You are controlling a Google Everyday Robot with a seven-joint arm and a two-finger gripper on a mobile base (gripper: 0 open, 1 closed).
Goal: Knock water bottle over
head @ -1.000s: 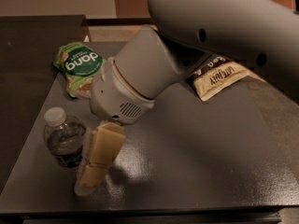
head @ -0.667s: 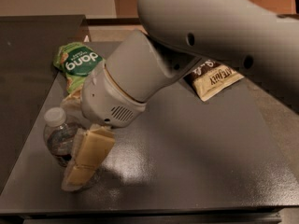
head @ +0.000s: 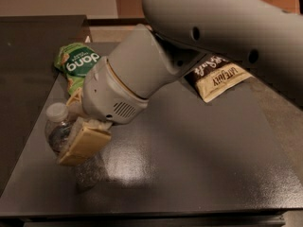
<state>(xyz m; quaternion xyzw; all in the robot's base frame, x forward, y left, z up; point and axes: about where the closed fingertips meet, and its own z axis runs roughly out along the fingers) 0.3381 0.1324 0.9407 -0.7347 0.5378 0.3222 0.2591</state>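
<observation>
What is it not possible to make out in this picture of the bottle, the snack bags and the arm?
All in the camera view:
- Water bottle: its right side and base are hidden by the gripper, which is at the table's front left.
- Bottle label: hidden by the gripper.
- Green bag: its lower right part is hidden by the arm.
- Brown-and-white bag: its upper left part is hidden by the arm.
- Arm: cut off by the top and right edges.
</observation>
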